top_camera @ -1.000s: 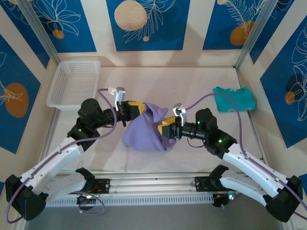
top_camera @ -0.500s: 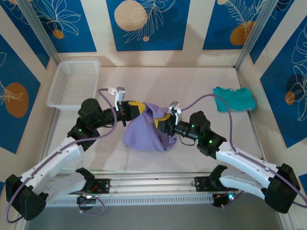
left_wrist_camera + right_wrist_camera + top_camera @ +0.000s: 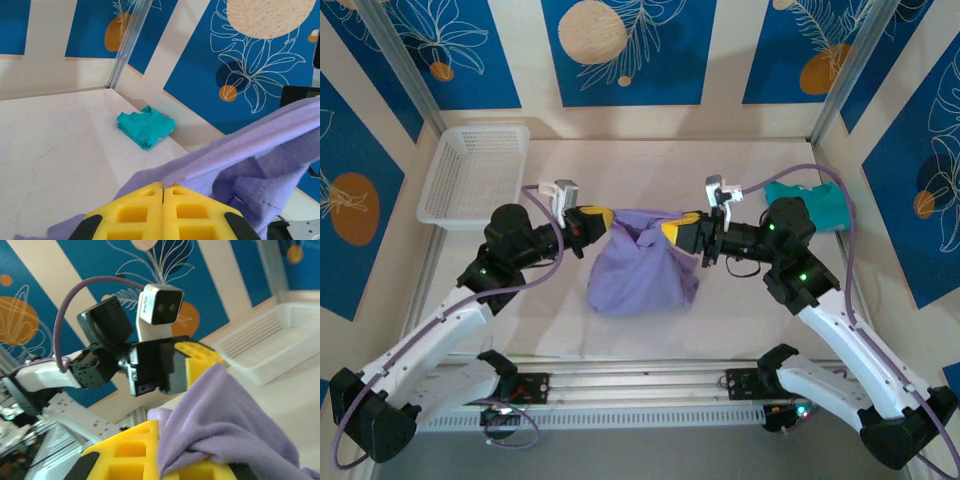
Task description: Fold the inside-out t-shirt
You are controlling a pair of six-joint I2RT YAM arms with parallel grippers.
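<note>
- My left claw (image 3: 603,217) is pressed together, pinching the top edge of the soft lavender short-sleeved t-shirt (image 3: 642,270).
- My right claw (image 3: 672,228) is clamped on the same edge, with cloth bunched between its yellow pads (image 3: 125,455).
- The edge stretches from one claw to the other, and the rest of the shirt sags below them over the pale counter (image 3: 650,165).
- A folded teal-green garment (image 3: 146,127) lies out past my right claw.
- A white plastic basket (image 3: 475,172) sits out past my left claw.

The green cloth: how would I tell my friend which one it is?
Look at the table and go to its far right side, next to the blue flowery wall. The green cloth lies there, small and folded. The purple shirt is bigger, bunched up and in the middle.
</note>
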